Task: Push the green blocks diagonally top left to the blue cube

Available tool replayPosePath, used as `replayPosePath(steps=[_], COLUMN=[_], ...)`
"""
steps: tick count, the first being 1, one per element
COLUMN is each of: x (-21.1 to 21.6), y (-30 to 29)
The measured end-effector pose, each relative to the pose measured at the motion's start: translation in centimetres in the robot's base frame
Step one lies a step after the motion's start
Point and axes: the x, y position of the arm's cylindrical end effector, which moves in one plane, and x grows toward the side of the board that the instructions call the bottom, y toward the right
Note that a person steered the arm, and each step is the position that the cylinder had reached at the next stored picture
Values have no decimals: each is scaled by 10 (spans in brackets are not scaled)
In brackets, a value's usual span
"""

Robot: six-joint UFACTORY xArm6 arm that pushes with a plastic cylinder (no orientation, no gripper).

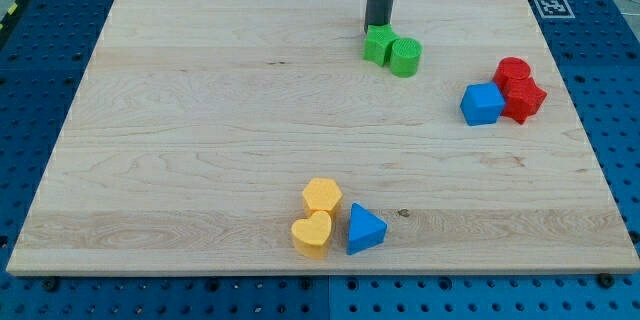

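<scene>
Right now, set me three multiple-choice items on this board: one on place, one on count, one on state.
1. My tip is at:
A. the green blocks' top edge
B. the yellow blocks
C. the blue cube

2. Red blocks on the board:
A. none
B. two
C. five

3. The two green blocks are:
A. stacked
B. far apart
C. touching side by side

Key: 1 A, the rod ends right at the green star; 2 B, the red pair sits beside the blue cube; 3 C, the green cylinder abuts the star.
</scene>
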Motion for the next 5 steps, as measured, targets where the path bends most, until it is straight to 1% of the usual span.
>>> replayPosePath(steps=[1,3,4,5], x=[16,18,17,18], y=[0,-3,-33,-49])
